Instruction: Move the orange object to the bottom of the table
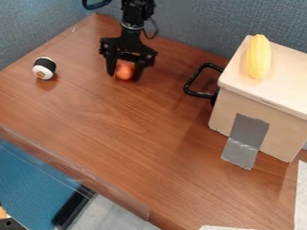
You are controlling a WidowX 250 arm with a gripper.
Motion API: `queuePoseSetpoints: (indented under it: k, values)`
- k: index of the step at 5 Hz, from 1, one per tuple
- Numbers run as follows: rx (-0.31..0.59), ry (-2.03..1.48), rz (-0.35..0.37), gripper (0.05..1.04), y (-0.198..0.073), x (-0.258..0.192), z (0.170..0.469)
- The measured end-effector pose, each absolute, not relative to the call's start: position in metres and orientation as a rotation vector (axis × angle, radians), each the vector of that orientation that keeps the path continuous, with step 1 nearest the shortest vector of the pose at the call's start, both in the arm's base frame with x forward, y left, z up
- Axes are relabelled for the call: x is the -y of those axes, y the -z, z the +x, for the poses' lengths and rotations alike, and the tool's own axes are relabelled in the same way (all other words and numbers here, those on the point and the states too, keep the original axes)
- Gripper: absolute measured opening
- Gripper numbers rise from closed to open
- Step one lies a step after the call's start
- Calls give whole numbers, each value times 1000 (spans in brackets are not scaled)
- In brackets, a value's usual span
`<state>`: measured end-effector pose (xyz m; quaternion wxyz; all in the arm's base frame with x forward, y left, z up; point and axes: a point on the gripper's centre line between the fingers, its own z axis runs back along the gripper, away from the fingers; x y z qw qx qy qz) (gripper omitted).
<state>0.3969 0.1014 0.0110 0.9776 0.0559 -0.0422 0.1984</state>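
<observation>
Item one, orange object (124,72): lying at eleven o'clock on the table (120,130), directly beneath the gripper (124,77). Item two, gripper: hanging low around it; how far open it is and whether it is holding the piece, you are being left unable to tell.

Step in hand, by judgement: securing, then carrying toward six o'clock. You are centring on the round piece's middle, since a pinch above its widest part would be squeezing it out. You are confirming the hold with a small lift before travelling. You are then steering toward six o'clock, passing well inside the black handle (203,67), which is jutting between one and two. You are lowering gently and releasing close to the wood, short of the edge, as a round thing may be rolling once freed.

Surface: brown wood grain; sushi roll (44,68) standing at ten; pale box (273,96) occupying three, yellow corn (258,56) lying on its top; grey tape (243,143) running down its side onto the wood at four; translucent strip (78,172) edging the table from nine toward six.

Room: blue-grey partitions (198,27) rising behind at twelve; blue area (36,179) showing beyond the edge at eight.
</observation>
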Motion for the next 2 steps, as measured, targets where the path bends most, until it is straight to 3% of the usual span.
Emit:
queuePoseSetpoints:
  k: [1,2]
  values:
    - [74,-380,104,603,-10,-100,391]
    - [76,-337,91,603,-18,-95,374]
